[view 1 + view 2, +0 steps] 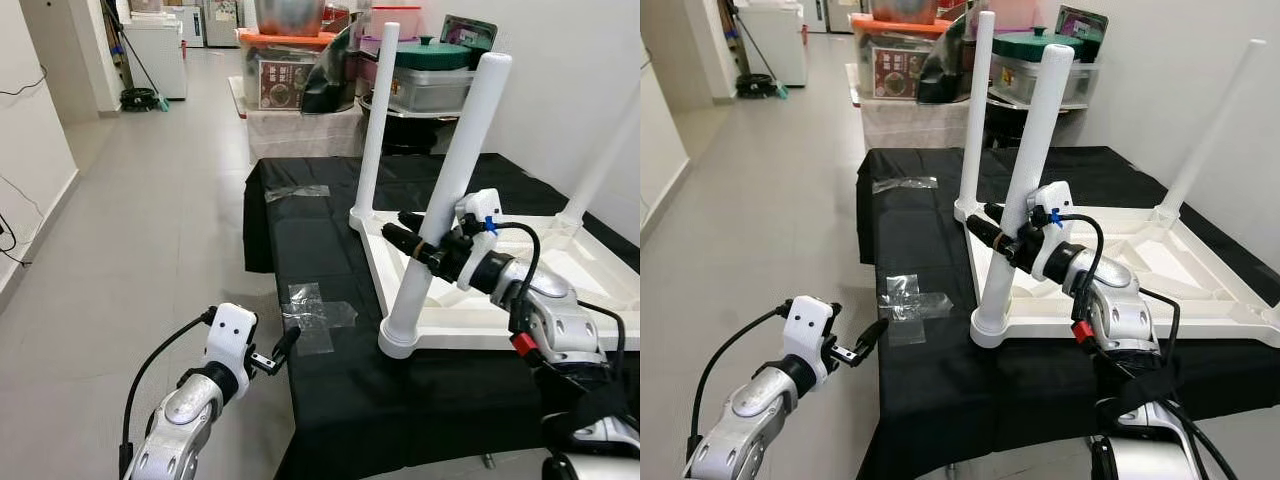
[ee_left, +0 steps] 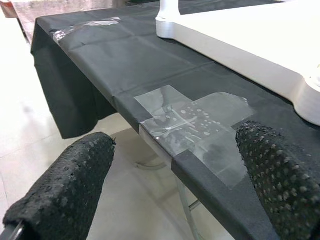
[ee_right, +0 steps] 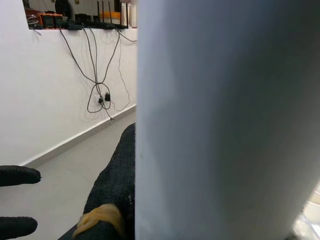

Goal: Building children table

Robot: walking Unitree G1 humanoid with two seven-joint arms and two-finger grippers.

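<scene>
From the left eye view: a white children's table point(image 1: 590, 270) lies upside down on a work table draped in black cloth point(image 1: 330, 230). The near-left leg point(image 1: 447, 200) stands in its corner socket but leans to the right. The right gripper point(image 1: 412, 236) is clamped on that leg about halfway up, black fingers wrapped round it from the right. A second leg point(image 1: 375, 120) stands upright at the far-left corner, and a third leg point(image 1: 600, 165) rises at the far right. Down at the near left, the left gripper point(image 1: 280, 350) hovers off the cloth's edge, just beside a patch of clear tape point(image 1: 315, 315). Storage boxes point(image 1: 290, 70) sit stacked beyond the far end.

Over to the right eye view, same scene: the right gripper point(image 1: 1002, 236) is squeezed onto the leaning leg point(image 1: 1025, 185), whose foot sits in the corner of the tabletop point(image 1: 1160, 285). The left gripper point(image 1: 868, 338) is near the cloth's left edge.

Left wrist view now: two knobbly black fingers point(image 2: 65, 190), spread wide apart with nothing between them, frame the taped edge of the black cloth point(image 2: 115, 65). The white tabletop point(image 2: 250, 40) lies just past the tape point(image 2: 195, 125).

Right wrist view: the white leg point(image 3: 225, 120) looms huge and close, with one black finger point(image 3: 112, 195) pressed against its side. A white wall with dangling cables point(image 3: 100, 75) stands behind.
</scene>
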